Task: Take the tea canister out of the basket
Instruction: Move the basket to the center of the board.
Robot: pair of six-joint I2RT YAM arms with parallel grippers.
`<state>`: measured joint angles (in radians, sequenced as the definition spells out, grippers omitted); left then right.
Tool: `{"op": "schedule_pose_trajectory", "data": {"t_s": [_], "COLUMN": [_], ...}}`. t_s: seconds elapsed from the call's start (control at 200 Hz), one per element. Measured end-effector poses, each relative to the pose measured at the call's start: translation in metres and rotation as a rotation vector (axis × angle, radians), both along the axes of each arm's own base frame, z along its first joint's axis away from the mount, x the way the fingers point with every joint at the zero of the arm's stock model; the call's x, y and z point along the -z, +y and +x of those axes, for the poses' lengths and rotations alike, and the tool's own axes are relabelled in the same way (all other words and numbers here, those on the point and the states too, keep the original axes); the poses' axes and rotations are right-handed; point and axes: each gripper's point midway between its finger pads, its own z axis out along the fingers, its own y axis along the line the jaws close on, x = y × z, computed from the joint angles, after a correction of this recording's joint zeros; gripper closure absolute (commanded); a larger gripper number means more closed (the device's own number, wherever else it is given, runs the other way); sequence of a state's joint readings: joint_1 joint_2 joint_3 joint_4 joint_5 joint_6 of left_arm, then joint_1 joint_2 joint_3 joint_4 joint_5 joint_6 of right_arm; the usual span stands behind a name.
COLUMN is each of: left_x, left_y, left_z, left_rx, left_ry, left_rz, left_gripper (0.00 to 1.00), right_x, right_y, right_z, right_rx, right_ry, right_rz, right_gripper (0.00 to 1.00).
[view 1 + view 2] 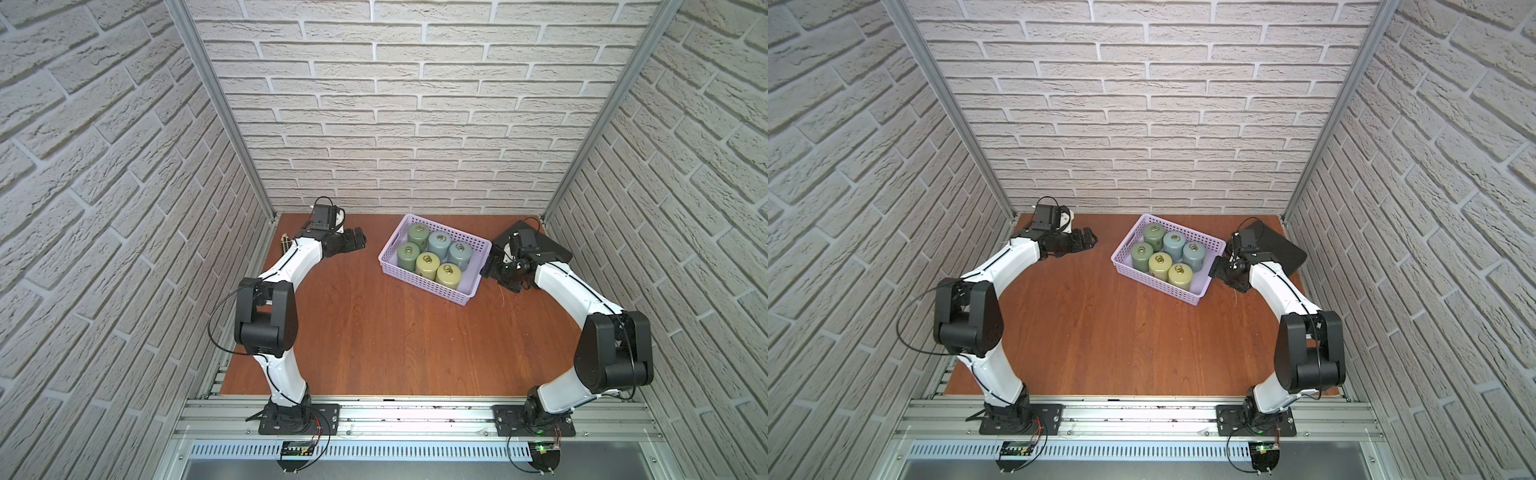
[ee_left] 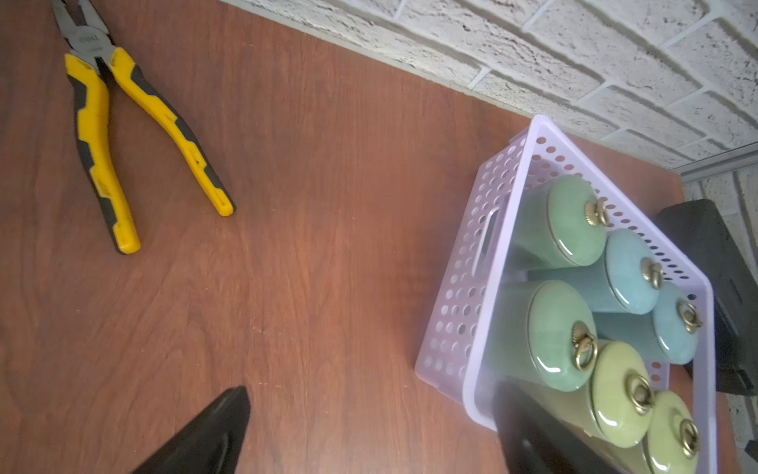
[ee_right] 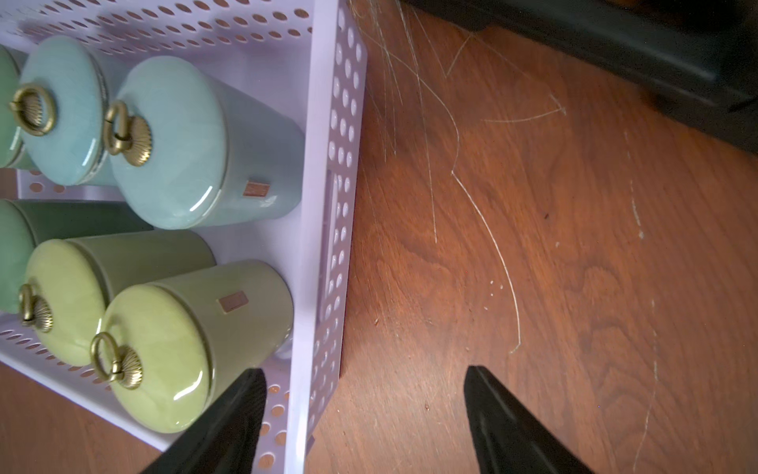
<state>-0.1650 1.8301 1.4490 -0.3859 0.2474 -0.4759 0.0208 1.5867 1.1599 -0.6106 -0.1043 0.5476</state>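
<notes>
Six tea canisters (image 1: 428, 264) in one basket (image 1: 424, 284), one black case (image 1: 552, 251) right of it, left jaws released, right jaws parted astride its wall

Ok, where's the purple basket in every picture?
Top view: basket right of middle, by the back wall.
Top view: basket nearer the middle.
Left wrist: past the left tool, canisters inside.
Right wrist: its end wall runs through the open right tool.
Shared landmark: black case beside it.
</notes>
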Motion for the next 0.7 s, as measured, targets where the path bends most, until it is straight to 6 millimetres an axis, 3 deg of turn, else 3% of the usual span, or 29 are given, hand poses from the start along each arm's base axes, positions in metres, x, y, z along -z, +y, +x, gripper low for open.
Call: {"op": "schedule_pose_trajectory", "data": {"t_s": [0.38,0.7], "left_x": [0.007,0.017], "left_y": [-0.022,-0.044], "left_z": [0.013,0.023], "left_rx": [0.041,0.081], "left_ry": [0.033,0.06], "left_rz": [0.009,0.02], "left_gripper": [0.07,0.2], "right_x": [0.015,0.025], "right_y": [0.015,0.023], "right_z": [0.018,0.032], "right_rx": [-0.014,-0.017], "right_ry": [0.044,0.067], "right_rz": [0.011,0.018], "right_gripper": [0.43,0.7]}}
